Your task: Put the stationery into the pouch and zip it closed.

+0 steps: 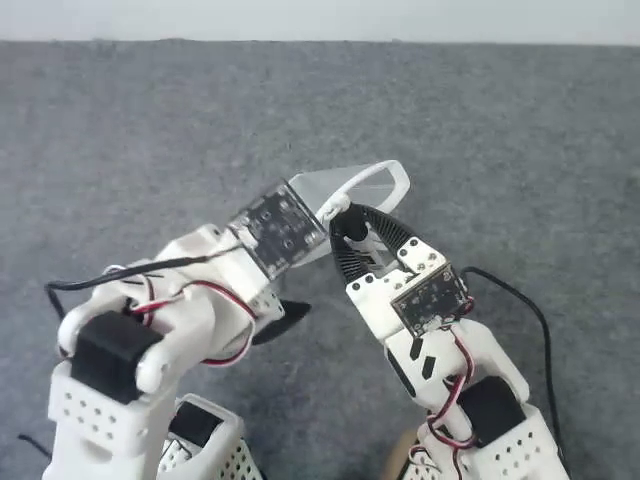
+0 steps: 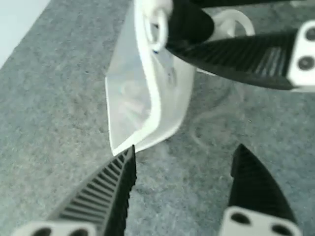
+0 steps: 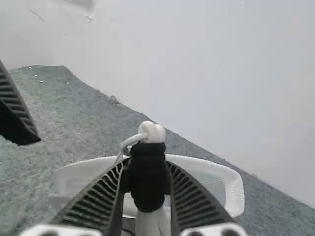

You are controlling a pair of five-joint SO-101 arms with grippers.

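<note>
A translucent white pouch (image 1: 358, 184) hangs above the grey carpet between the two arms. My right gripper (image 1: 344, 224) is shut on the pouch's black zipper pull (image 3: 147, 173), which ends in a white bead (image 3: 151, 132); the pouch rim (image 3: 224, 173) curves behind it. My left gripper (image 2: 182, 167) is open well above the carpet, its fingers apart next to the pouch's corner (image 2: 123, 145) without touching it. In the left wrist view the right gripper's black finger (image 2: 246, 54) crosses above the pouch (image 2: 133, 93). What is inside the pouch shows only as faint shapes.
Grey carpet (image 1: 120, 140) spreads on all sides, up to a pale wall (image 3: 206, 59) at the far edge. A black cable (image 1: 530, 310) trails beside the right arm. The left arm's finger (image 3: 15, 118) shows in the right wrist view.
</note>
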